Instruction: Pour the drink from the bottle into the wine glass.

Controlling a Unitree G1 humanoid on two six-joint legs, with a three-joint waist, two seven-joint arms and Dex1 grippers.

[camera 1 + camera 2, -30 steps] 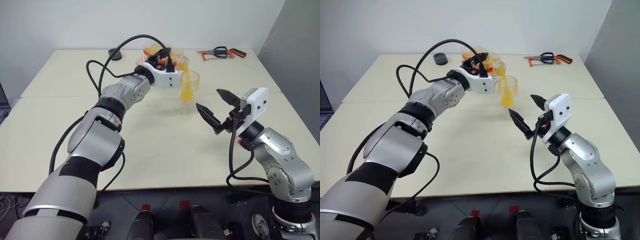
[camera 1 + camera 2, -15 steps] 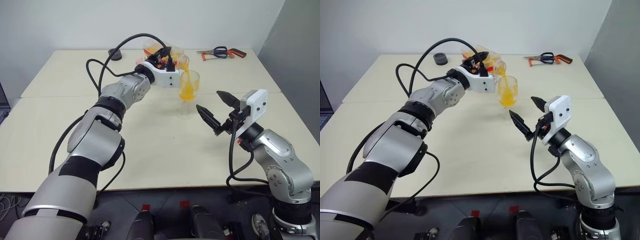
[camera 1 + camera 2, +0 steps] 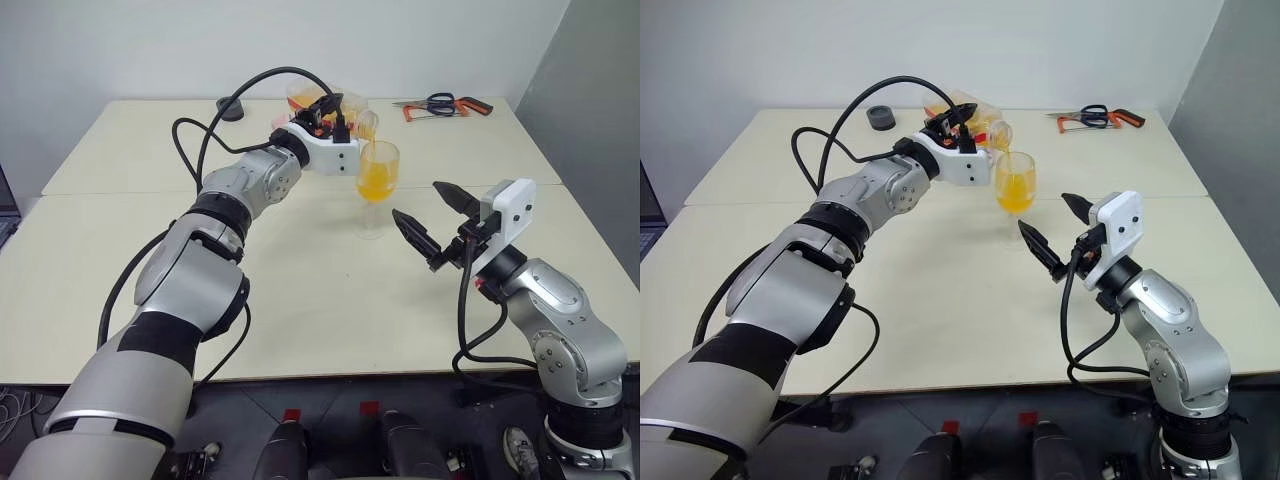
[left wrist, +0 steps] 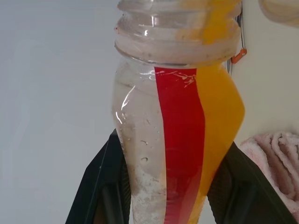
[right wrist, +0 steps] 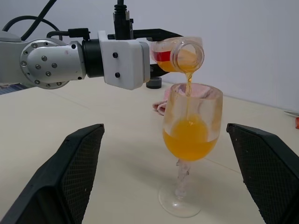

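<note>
The left gripper [image 3: 962,124] pinches the light, squeezable bottle [image 5: 180,55] mid-body above the fragile, top-heavy wine glass [image 5: 188,149], while the right gripper [image 3: 432,222] stands spread beside its stem.

Pale table [image 3: 300,290] spanning the scene, black round object [image 3: 231,107] sitting at the far edge, orange-handled tools [image 3: 443,105] lying far right, pink cloth [image 4: 275,154] lying nearby.

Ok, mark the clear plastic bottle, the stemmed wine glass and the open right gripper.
clear plastic bottle [image 5: 180,55], right wrist view, tilted neck.
stemmed wine glass [image 5: 190,140], right wrist view, filled bowl.
right gripper [image 3: 432,214], left eye view, between fingertips.
</note>
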